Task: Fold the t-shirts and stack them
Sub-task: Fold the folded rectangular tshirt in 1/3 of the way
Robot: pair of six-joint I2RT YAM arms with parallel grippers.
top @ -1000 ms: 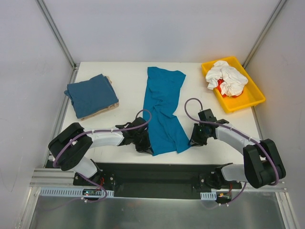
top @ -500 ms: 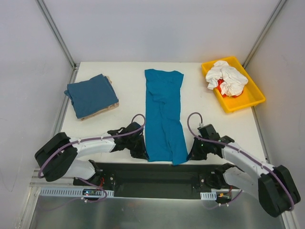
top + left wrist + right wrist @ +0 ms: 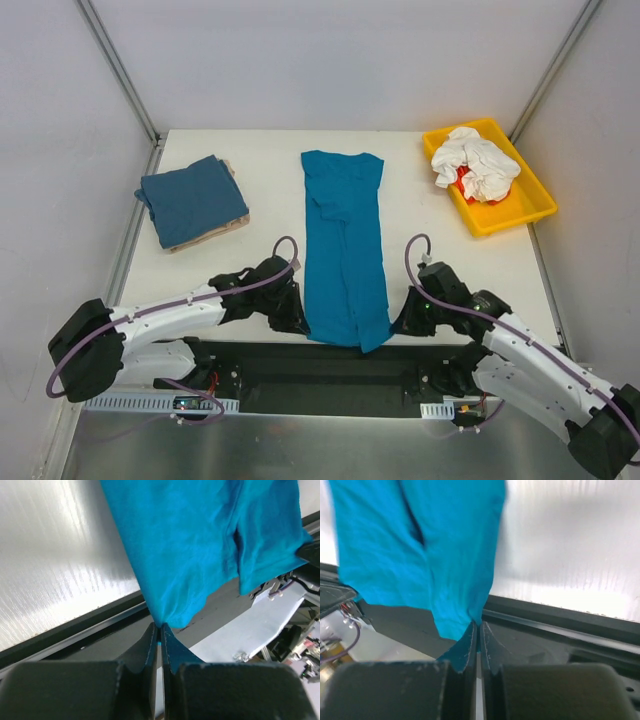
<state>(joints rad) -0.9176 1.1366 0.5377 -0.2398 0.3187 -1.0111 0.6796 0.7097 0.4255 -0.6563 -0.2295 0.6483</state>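
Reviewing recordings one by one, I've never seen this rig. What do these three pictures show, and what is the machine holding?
Two robot arms stand at the near edge of a white table. The wide picture looks down from above; the two close-ups come from cameras on the wrists. Each arm ends in a two-finger pincer. The left pincer and right pincer are each shut on a near corner of the teal t-shirt, which lies stretched lengthwise. At far left a folded slate-blue t-shirt sits on a beige one. At far right a yellow tray holds crumpled white cloth.
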